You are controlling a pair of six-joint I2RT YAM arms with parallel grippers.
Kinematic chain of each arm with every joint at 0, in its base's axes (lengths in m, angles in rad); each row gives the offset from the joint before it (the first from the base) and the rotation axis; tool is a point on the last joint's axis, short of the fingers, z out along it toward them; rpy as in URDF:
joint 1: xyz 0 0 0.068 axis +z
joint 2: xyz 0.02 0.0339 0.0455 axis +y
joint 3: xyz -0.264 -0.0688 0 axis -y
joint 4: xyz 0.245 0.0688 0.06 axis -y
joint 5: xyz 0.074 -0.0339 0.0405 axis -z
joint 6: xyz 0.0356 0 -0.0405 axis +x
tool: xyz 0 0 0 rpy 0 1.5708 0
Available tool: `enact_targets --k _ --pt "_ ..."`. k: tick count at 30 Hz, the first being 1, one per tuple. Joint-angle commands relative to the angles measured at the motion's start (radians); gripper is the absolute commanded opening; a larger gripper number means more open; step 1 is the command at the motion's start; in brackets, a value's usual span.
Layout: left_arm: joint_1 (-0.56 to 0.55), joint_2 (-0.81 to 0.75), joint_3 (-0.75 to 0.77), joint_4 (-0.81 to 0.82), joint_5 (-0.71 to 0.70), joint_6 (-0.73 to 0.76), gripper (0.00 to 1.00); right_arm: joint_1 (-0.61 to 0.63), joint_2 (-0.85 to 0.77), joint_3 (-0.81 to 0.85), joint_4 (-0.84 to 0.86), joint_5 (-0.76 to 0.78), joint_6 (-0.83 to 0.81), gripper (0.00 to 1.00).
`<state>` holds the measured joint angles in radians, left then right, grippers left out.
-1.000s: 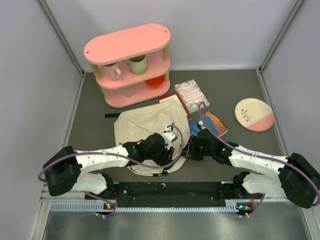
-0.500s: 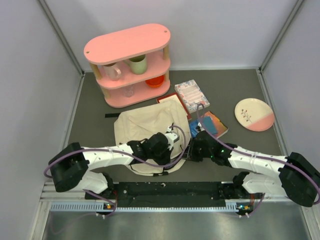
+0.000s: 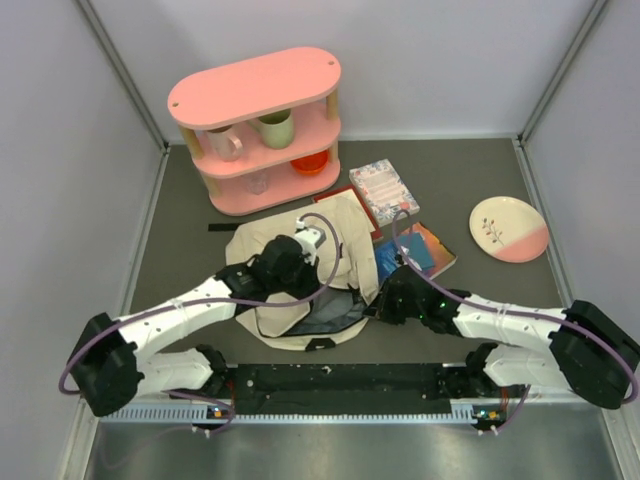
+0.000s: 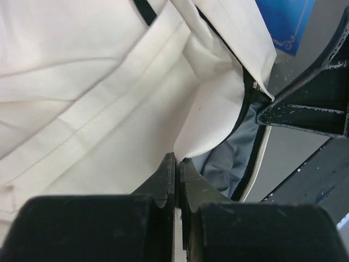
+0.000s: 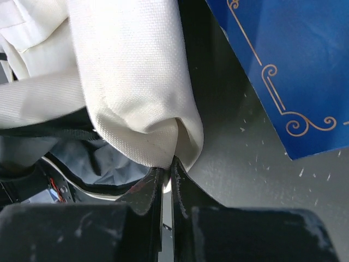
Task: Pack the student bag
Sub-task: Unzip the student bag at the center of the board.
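Three pale walls close in a grey bench. A pink shelf stands back left. Mid-bench lies the bag, its mouth showing grey lining. The left gripper is clamped on its flap edge and the right gripper pinches a fold. Two books lie just right of the bag, and a plate lies far right.
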<state>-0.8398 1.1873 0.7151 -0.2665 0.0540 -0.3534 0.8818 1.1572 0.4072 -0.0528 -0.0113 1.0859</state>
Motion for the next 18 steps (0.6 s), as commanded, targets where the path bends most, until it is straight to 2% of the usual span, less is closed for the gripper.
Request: enact_targets --k 1,11,17,18 --pt "0.076 -0.090 0.052 -0.076 -0.069 0.062 0.00 0.003 0.045 0.001 -0.056 0.074 -0.012 0.00" --pt "0.108 -0.175 0.092 -0.120 -0.152 0.028 0.00 0.003 0.087 0.022 -0.028 0.079 -0.015 0.00" --pt "0.119 -0.248 0.126 -0.162 -0.316 0.001 0.00 0.002 0.144 0.054 -0.013 0.073 -0.041 0.00" --pt "0.125 -0.262 0.121 -0.148 -0.297 0.017 0.00 0.003 0.153 0.058 -0.007 0.068 -0.044 0.00"
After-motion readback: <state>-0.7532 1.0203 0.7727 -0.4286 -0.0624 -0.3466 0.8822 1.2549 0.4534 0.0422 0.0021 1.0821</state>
